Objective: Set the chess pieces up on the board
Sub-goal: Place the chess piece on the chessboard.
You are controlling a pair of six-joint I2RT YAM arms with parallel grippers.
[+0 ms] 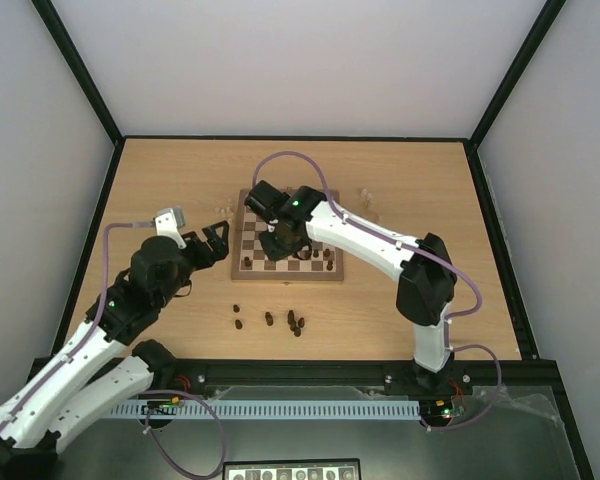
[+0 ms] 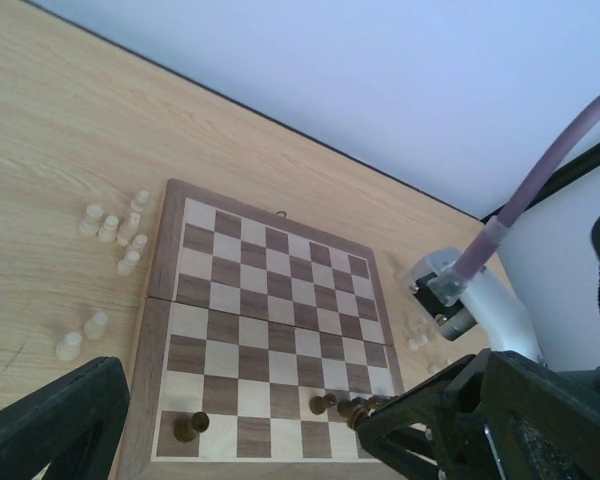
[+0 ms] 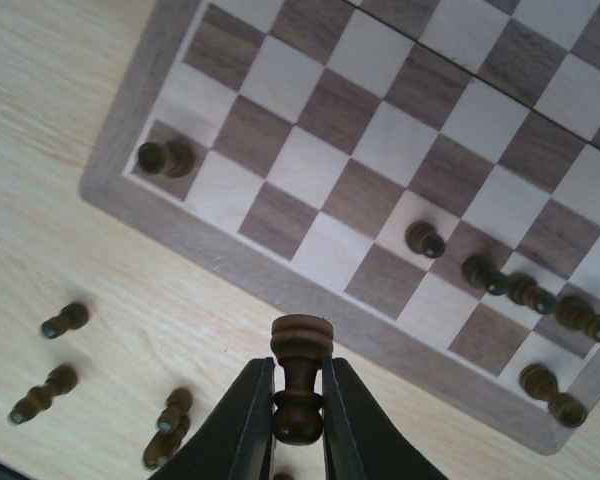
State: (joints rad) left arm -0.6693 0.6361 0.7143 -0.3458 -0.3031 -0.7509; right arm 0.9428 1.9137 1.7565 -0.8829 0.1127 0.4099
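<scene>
Where the right wrist camera looks down, 6 dark chess pieces (image 3: 425,240) stand on the board (image 3: 280,75): 1 on the corner square at the left, and 5 gathered toward the right end of the near rows. At least 4 more dark pieces (image 3: 63,320) lie scattered on the bench (image 3: 70,120), just outside the board's border.

In the left wrist view, 8 cream pieces (image 2: 108,228) sit on the bench beside the board's left edge. 6 of them form a tight group and 2 sit apart, nearer the camera. A few more pale ones past the opposite edge are too small to count.

The right fingers (image 3: 250,420) are drawn in to a narrow gap around 1 dark piece (image 3: 300,340). They pinch its rounded end, and its flat ringed end points out past the fingertips. In that view the piece shows mostly against the bench, just outside the board's near border.

The left fingers (image 2: 50,420) are spread wide and hold nothing. From above they hover just beside the board's left edge.
</scene>
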